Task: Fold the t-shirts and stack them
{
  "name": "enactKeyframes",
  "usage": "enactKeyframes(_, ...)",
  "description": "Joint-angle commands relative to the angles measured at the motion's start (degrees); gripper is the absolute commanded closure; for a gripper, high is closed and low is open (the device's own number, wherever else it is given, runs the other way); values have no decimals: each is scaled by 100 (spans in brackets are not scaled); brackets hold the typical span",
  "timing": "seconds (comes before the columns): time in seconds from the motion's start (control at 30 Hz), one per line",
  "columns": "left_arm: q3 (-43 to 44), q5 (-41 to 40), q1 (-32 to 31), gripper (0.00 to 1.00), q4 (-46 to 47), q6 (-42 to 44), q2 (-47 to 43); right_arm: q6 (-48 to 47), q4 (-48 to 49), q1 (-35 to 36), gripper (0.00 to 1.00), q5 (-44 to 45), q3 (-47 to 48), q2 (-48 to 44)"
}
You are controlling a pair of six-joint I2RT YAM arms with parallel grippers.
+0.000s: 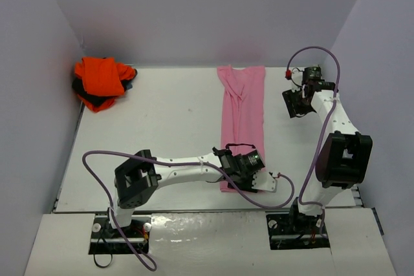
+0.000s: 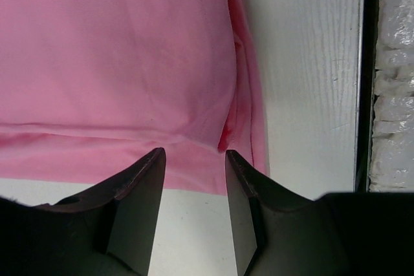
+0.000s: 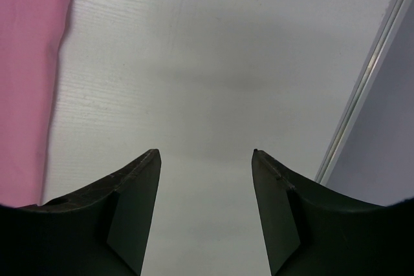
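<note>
The light pink t-shirt [image 1: 242, 114] lies folded into a long narrow strip down the middle of the table. Its near hem fills the left wrist view [image 2: 116, 75]. My left gripper [image 1: 253, 174] is open and empty, low over the strip's near end, its fingertips [image 2: 154, 159] over the hem edge. My right gripper [image 1: 292, 103] is open and empty above bare table, to the right of the strip's far end; the pink edge shows at the left of its view [image 3: 29, 75]. The orange t-shirt [image 1: 100, 81] lies crumpled at the far left on a dark one [image 1: 128, 83].
White walls close the table at the back and both sides. A metal rail [image 2: 362, 82] runs along the table's near edge. A purple cable [image 1: 314, 53] loops over the right arm.
</note>
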Motion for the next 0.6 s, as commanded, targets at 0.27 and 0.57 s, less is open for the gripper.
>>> enactKeyframes(0.27, 834, -265, 2186, 68, 330, -1257, -1179, -919, -766, 2073, 33, -254, -1130, -1455)
enactKeyframes(0.57, -1850, -1035, 5601, 85, 2414, -1869, -3356, -1098, -1487, 3839, 26, -145, -1828, -1600)
